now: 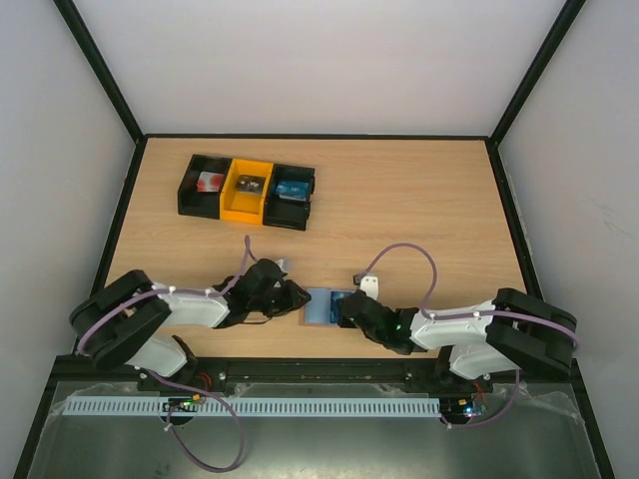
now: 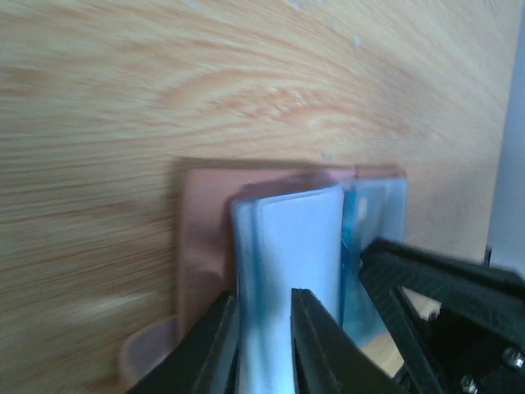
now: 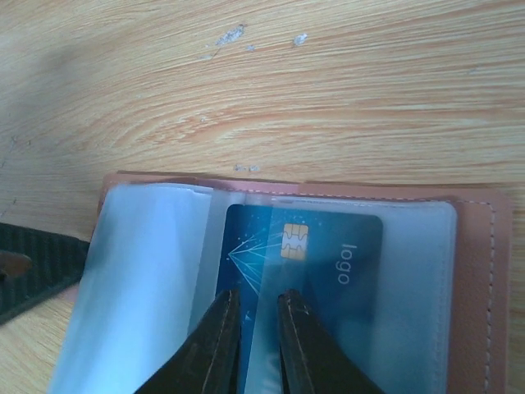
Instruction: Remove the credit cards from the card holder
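The card holder lies open near the table's front edge, mauve-brown outside and light blue-grey inside. My left gripper is slightly open at its raised light blue inner flap, at the holder's left side. A blue credit card with a gold chip and the word "logo" lies in the right clear pocket, its left part uncovered. My right gripper is closed to a narrow gap on the card's near edge, where the pocket's edge crosses it. The pinkish-red and greyish cards are in the bins at the back left.
A row of bins stands at the back left: black, yellow and black, each with small items inside. A small white part is fixed on the right gripper. Black frame rails border the table.
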`<control>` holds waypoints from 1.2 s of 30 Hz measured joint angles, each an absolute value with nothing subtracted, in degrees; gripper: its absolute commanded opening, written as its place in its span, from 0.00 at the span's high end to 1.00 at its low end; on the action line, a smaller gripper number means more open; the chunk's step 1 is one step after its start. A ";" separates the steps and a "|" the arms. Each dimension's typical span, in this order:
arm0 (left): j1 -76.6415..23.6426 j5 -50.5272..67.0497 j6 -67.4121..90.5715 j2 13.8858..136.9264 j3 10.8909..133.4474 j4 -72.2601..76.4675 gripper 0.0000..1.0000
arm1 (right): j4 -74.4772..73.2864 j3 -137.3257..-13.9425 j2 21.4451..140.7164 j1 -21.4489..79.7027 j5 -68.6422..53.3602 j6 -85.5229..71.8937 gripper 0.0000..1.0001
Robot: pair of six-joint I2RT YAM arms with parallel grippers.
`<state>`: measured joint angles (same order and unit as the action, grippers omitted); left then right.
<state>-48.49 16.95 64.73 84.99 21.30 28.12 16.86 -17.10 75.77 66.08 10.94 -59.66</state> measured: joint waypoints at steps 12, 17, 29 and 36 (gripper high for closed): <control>-48.69 11.99 62.13 75.50 23.68 17.67 0.58 | 8.01 -15.99 67.96 66.08 12.10 -60.20 0.85; -50.33 15.27 62.57 80.42 24.97 22.44 0.59 | 5.87 -15.99 66.74 66.08 12.58 -60.27 0.85; -53.34 20.64 64.29 91.66 28.21 30.55 0.59 | 6.11 -14.00 66.30 66.08 14.44 -61.10 0.90; -53.36 20.60 64.51 93.36 28.60 31.70 0.59 | 9.56 -12.60 66.87 66.08 14.70 -61.54 0.91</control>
<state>-53.36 20.60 64.51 93.36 28.60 31.70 9.56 -12.60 66.87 66.08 14.70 -61.54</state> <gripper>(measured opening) 0.414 0.090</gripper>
